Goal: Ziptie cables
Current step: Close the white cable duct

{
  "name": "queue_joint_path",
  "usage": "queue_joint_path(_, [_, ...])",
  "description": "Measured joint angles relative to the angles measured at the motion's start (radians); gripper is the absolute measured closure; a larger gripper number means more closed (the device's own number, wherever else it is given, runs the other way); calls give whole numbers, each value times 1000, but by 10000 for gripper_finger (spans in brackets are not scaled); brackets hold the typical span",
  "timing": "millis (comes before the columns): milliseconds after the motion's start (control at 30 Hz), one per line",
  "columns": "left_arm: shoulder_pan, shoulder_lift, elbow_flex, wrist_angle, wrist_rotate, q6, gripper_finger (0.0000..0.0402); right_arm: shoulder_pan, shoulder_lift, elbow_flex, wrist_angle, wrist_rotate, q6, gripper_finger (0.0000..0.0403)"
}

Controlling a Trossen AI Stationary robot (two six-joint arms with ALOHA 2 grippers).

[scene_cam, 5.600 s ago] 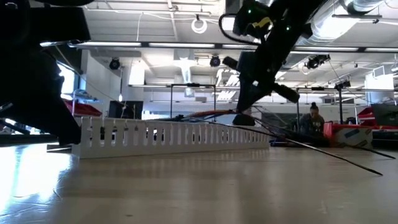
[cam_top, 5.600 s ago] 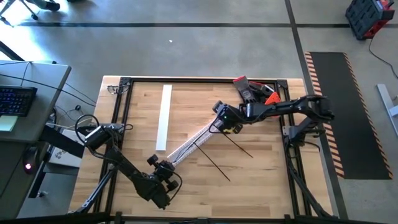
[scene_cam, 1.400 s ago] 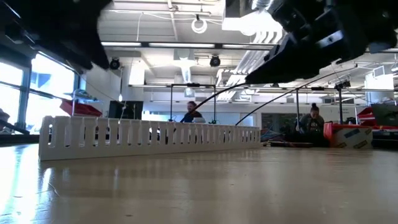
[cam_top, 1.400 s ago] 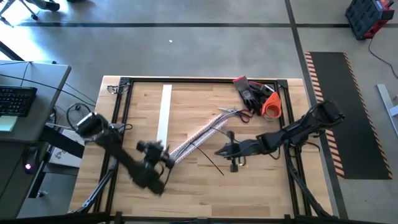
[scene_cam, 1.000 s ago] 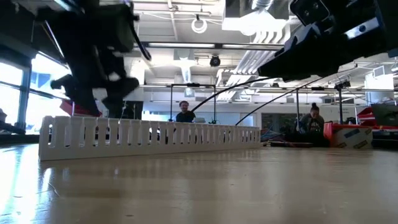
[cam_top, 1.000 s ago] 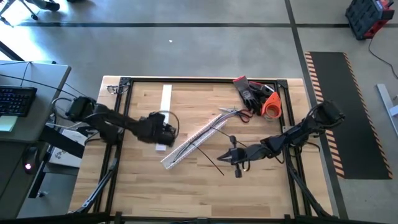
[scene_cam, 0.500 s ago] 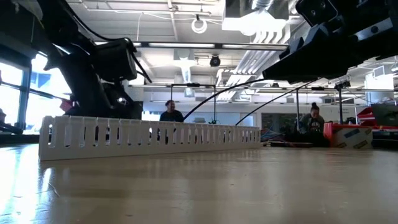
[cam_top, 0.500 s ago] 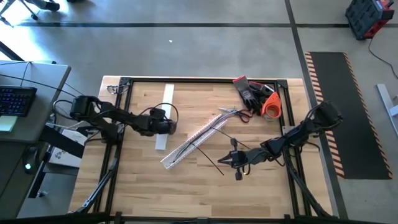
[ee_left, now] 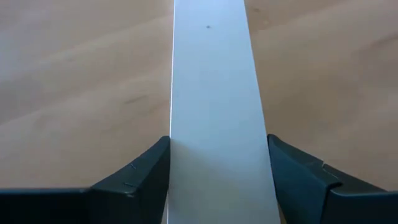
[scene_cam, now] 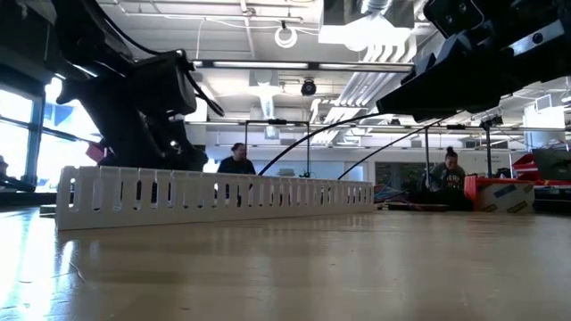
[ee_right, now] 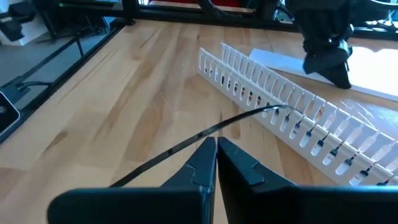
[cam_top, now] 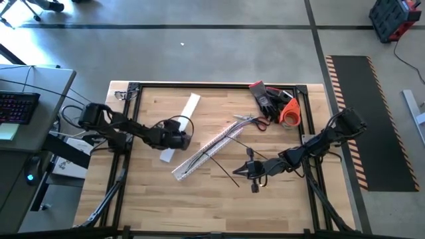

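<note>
My left gripper (cam_top: 174, 141) is low over the flat white strip (cam_top: 180, 126), closed on it, one finger at each long edge. The white slotted channel (cam_top: 207, 151) lies slantwise at mid-table, and grey cables (cam_top: 243, 121) show at its far end. My right gripper (cam_top: 236, 172) hovers right of the channel's near half, shut and empty, by a black ziptie (ee_right: 180, 144). Another ziptie (cam_top: 255, 152) sticks up from the channel into the air. My left gripper straddles the flat white strip near its near end, slanting down from the table's left. The inner sides of its fingers (ee_left: 149, 174) lie against the strip's two long edges (ee_left: 173, 134). The strip lies flat on the table. My right gripper holds nothing between its two shut fingertips (ee_right: 208, 149); the ziptie passes just beyond them. The fingers point toward it, coming from the table's right and slanting slightly down. The ziptie's far end (ee_right: 273, 109) reaches the channel's slotted wall.
Black gloves (cam_top: 267, 98), scissors (cam_top: 249, 121) and an orange thing (cam_top: 288, 114) lie at the far right corner. A black frame (cam_top: 133, 106) rims the table. People sit in the room beyond (scene_cam: 236, 160). Bare wood spreads along the near edge.
My left gripper has come down onto the flat white strip and closed on it. The strip has turned on the table: its far end has swung toward the right edge while its near end stayed by the gripper. My right gripper is shut and empty.
</note>
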Motion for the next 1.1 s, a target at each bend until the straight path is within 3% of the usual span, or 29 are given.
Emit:
queue_joint_path(400, [-156,-28,27,1,25,-16,195,54,1,0,21,-6,-34,403])
queue_joint_path(567, [-182,-85,78,-20,116,33,196,57,1,0,41,-5,-53,403])
queue_joint_path(767, [-185,-133,146,-51,94,125,196,55,1,1,45,-5,-56,403])
queue_joint_path(1100, [-207,-151,306,-115,82,209,196,101,-46,1,68,135,-139,403])
